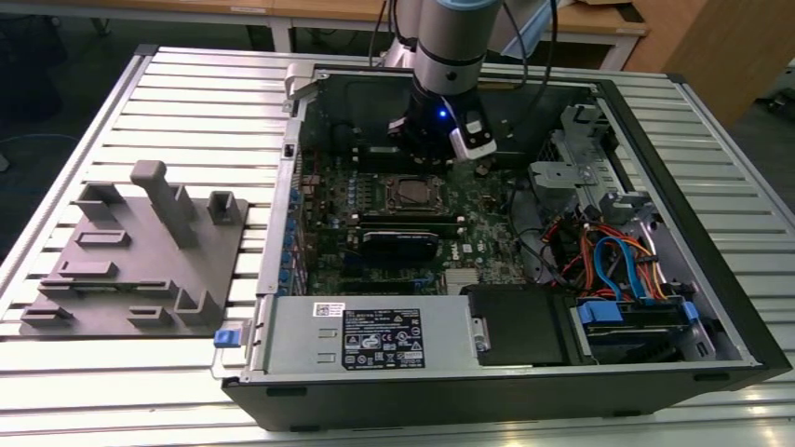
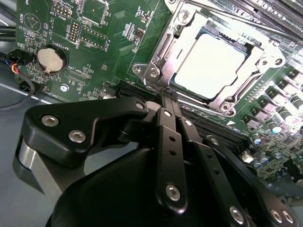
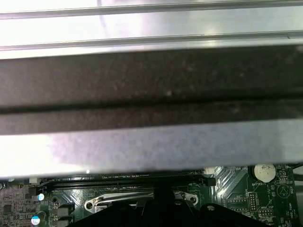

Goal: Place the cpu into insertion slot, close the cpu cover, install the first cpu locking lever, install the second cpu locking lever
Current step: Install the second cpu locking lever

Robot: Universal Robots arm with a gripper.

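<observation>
The cpu (image 2: pixel 213 64), a pale silver square, lies in the insertion slot (image 1: pixel 408 193) on the green motherboard. The silver cpu cover (image 2: pixel 154 71) lies flat around it, with the chip showing through its window. A thin metal lever rod (image 2: pixel 222 13) runs along the socket's far side. My gripper (image 2: pixel 169 97) is shut, its black fingers (image 2: pixel 163 123) pressed side by side, their tips at the socket's near corner. In the exterior view the gripper (image 1: pixel 429 154) hangs just behind the socket inside the open case. The first wrist view shows the cover (image 3: pixel 118 201) under the case wall.
A grey power-supply box (image 1: pixel 372 337) fills the case's front. Drive bays with blue and orange cables (image 1: pixel 621 265) sit at the exterior view's right. A long black card (image 1: pixel 400 244) lies in front of the socket. A coin battery (image 2: pixel 49 57) sits on the board. A grey fixture block (image 1: pixel 137 256) stands outside the case.
</observation>
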